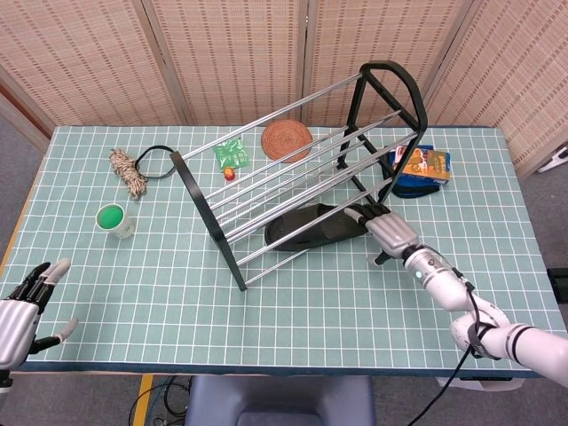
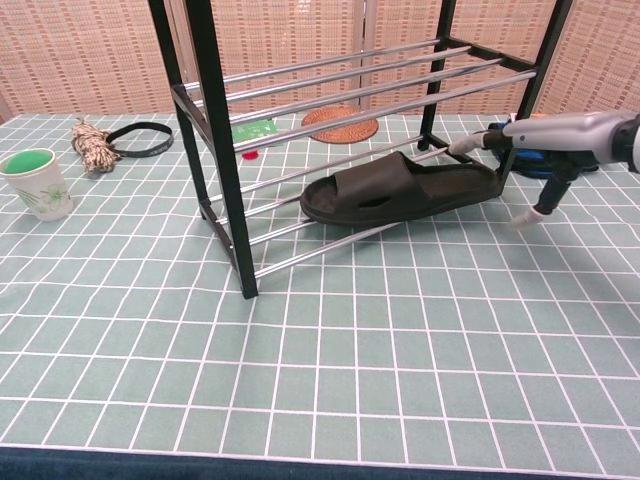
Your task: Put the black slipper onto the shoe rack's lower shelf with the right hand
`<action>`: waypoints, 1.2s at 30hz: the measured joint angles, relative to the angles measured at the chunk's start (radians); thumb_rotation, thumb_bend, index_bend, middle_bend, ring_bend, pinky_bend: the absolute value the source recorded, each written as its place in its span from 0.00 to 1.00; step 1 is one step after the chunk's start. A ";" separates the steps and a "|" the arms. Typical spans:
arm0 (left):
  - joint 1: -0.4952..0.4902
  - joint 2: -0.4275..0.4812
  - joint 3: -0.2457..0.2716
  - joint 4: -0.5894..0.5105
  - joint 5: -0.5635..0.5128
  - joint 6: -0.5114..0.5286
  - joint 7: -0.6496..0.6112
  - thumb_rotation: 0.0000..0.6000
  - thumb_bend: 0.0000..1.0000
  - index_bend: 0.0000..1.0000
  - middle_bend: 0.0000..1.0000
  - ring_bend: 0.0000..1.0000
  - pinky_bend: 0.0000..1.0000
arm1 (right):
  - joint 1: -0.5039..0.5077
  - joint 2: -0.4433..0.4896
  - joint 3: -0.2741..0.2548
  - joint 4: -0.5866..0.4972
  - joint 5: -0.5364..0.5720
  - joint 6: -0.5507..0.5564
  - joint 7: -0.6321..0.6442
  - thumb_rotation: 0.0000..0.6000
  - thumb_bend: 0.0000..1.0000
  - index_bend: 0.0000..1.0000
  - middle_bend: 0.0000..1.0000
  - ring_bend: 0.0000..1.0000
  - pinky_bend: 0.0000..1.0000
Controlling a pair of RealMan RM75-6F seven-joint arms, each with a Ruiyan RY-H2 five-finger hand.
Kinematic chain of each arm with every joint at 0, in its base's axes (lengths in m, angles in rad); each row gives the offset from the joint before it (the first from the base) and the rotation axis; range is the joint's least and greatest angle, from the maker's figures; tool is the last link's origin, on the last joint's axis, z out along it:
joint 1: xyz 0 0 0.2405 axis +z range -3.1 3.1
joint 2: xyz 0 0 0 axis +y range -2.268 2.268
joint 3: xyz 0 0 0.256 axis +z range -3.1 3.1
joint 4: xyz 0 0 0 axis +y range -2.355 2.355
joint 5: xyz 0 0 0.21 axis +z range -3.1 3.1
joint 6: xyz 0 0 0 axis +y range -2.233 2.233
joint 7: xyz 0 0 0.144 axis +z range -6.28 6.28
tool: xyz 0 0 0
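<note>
The black slipper [image 1: 315, 226] [image 2: 400, 190] lies on the lower rails of the shoe rack [image 1: 390, 75] [image 2: 215, 150], toe to the left and heel poking out on the right side. My right hand [image 1: 390, 235] [image 2: 545, 140] hovers just right of the heel, fingers spread and holding nothing. One fingertip [image 2: 462, 148] reaches close to the heel; whether it touches is unclear. The thumb points down toward the table. My left hand [image 1: 18, 311] hangs open at the table's near left corner, seen only in the head view.
A green cup [image 1: 114, 219] [image 2: 33, 180] and a rope bundle [image 1: 129, 170] sit at the left. A woven coaster [image 1: 286, 139] and a green packet [image 1: 231, 155] lie behind the rack. A blue box [image 1: 422, 166] lies right of the rack.
</note>
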 measured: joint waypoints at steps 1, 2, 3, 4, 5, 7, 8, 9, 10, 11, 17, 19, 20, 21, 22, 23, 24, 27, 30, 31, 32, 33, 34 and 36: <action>0.000 0.000 0.000 0.000 0.000 -0.001 0.001 1.00 0.26 0.06 0.12 0.09 0.29 | -0.008 0.011 -0.002 -0.018 0.008 0.009 -0.013 1.00 0.17 0.00 0.00 0.00 0.04; 0.000 -0.001 0.000 -0.001 -0.001 -0.002 0.004 1.00 0.26 0.06 0.12 0.09 0.29 | -0.019 0.026 -0.005 -0.042 0.018 0.022 -0.029 1.00 0.17 0.00 0.00 0.00 0.04; -0.001 -0.002 -0.001 -0.001 -0.002 -0.003 0.006 1.00 0.26 0.06 0.12 0.09 0.29 | -0.028 0.037 -0.008 -0.061 0.025 0.032 -0.040 1.00 0.17 0.00 0.00 0.00 0.04; -0.001 -0.002 -0.001 -0.001 -0.003 -0.005 0.009 1.00 0.26 0.06 0.12 0.09 0.29 | -0.042 0.052 -0.013 -0.085 0.035 0.045 -0.052 1.00 0.17 0.00 0.00 0.00 0.04; -0.002 -0.003 -0.002 -0.002 -0.005 -0.007 0.012 1.00 0.26 0.06 0.12 0.09 0.29 | -0.054 0.064 -0.017 -0.102 0.043 0.056 -0.060 1.00 0.17 0.00 0.00 0.00 0.04; -0.004 -0.005 -0.004 -0.002 -0.009 -0.011 0.017 1.00 0.26 0.06 0.12 0.09 0.29 | -0.084 0.088 -0.028 -0.135 0.056 0.081 -0.072 1.00 0.17 0.00 0.00 0.00 0.04; -0.005 -0.007 -0.005 -0.002 -0.013 -0.015 0.019 1.00 0.26 0.06 0.12 0.09 0.29 | -0.097 0.097 -0.034 -0.146 0.060 0.093 -0.075 1.00 0.17 0.00 0.00 0.00 0.04; -0.006 -0.008 -0.006 -0.002 -0.016 -0.018 0.021 1.00 0.26 0.06 0.12 0.09 0.29 | -0.109 0.104 -0.039 -0.156 0.062 0.105 -0.078 1.00 0.17 0.00 0.00 0.00 0.04; -0.007 -0.009 -0.007 -0.003 -0.020 -0.022 0.023 1.00 0.26 0.06 0.12 0.09 0.29 | -0.127 0.113 -0.048 -0.167 0.063 0.122 -0.081 1.00 0.17 0.00 0.00 0.00 0.04; -0.009 -0.010 -0.009 -0.004 -0.024 -0.026 0.027 1.00 0.26 0.06 0.12 0.09 0.29 | -0.140 0.118 -0.054 -0.173 0.063 0.135 -0.083 1.00 0.17 0.00 0.00 0.00 0.04; -0.014 -0.015 -0.010 -0.011 -0.028 -0.040 0.047 1.00 0.26 0.06 0.12 0.09 0.29 | -0.191 0.135 -0.073 -0.175 0.066 0.171 -0.076 1.00 0.18 0.00 0.00 0.00 0.04; -0.016 -0.016 -0.010 -0.012 -0.029 -0.044 0.049 1.00 0.26 0.06 0.12 0.09 0.29 | -0.190 0.133 -0.069 -0.163 0.070 0.162 -0.067 1.00 0.18 0.00 0.00 0.00 0.04; -0.017 -0.016 -0.010 -0.011 -0.031 -0.046 0.049 1.00 0.26 0.06 0.12 0.09 0.29 | -0.187 0.132 -0.065 -0.154 0.072 0.153 -0.059 1.00 0.18 0.00 0.00 0.00 0.04; -0.018 -0.016 -0.011 -0.011 -0.033 -0.048 0.048 1.00 0.26 0.06 0.12 0.09 0.29 | -0.185 0.130 -0.062 -0.145 0.074 0.145 -0.054 1.00 0.18 0.00 0.00 0.00 0.04; -0.018 -0.016 -0.011 -0.010 -0.034 -0.049 0.047 1.00 0.26 0.06 0.12 0.09 0.29 | -0.182 0.127 -0.058 -0.136 0.076 0.137 -0.048 1.00 0.18 0.00 0.00 0.00 0.04; -0.019 -0.015 -0.012 -0.010 -0.036 -0.051 0.044 1.00 0.26 0.06 0.12 0.09 0.29 | -0.178 0.123 -0.053 -0.124 0.079 0.125 -0.040 1.00 0.18 0.00 0.00 0.00 0.04; -0.019 -0.014 -0.012 -0.009 -0.037 -0.051 0.042 1.00 0.26 0.06 0.12 0.09 0.29 | -0.175 0.120 -0.050 -0.115 0.081 0.115 -0.034 1.00 0.18 0.00 0.00 0.00 0.04; -0.019 -0.011 -0.011 -0.009 -0.034 -0.049 0.034 1.00 0.26 0.06 0.12 0.09 0.29 | -0.161 0.105 -0.039 -0.082 0.089 0.080 -0.015 1.00 0.18 0.00 0.00 0.00 0.04; -0.017 -0.009 -0.009 -0.008 -0.028 -0.044 0.027 1.00 0.26 0.06 0.12 0.09 0.29 | -0.145 0.086 -0.028 -0.047 0.095 0.044 0.004 1.00 0.18 0.00 0.00 0.00 0.04; -0.017 -0.008 -0.008 -0.008 -0.027 -0.044 0.025 1.00 0.26 0.06 0.12 0.09 0.29 | -0.139 0.078 -0.024 -0.033 0.097 0.030 0.011 1.00 0.18 0.00 0.00 0.00 0.04; -0.016 -0.007 -0.008 -0.008 -0.025 -0.042 0.023 1.00 0.26 0.06 0.12 0.09 0.29 | -0.133 0.072 -0.021 -0.022 0.097 0.021 0.016 1.00 0.18 0.00 0.00 0.00 0.04; -0.016 -0.007 -0.008 -0.007 -0.024 -0.041 0.021 1.00 0.26 0.06 0.12 0.09 0.29 | -0.128 0.066 -0.018 -0.011 0.098 0.012 0.020 1.00 0.18 0.00 0.00 0.00 0.04; -0.016 -0.006 -0.008 -0.007 -0.024 -0.040 0.019 1.00 0.26 0.06 0.12 0.09 0.29 | -0.121 0.057 -0.015 0.002 0.098 0.001 0.025 1.00 0.18 0.00 0.00 0.00 0.04; -0.015 -0.005 -0.007 -0.006 -0.022 -0.039 0.015 1.00 0.26 0.06 0.12 0.09 0.29 | -0.112 0.045 -0.009 0.020 0.097 -0.014 0.032 1.00 0.18 0.00 0.00 0.00 0.04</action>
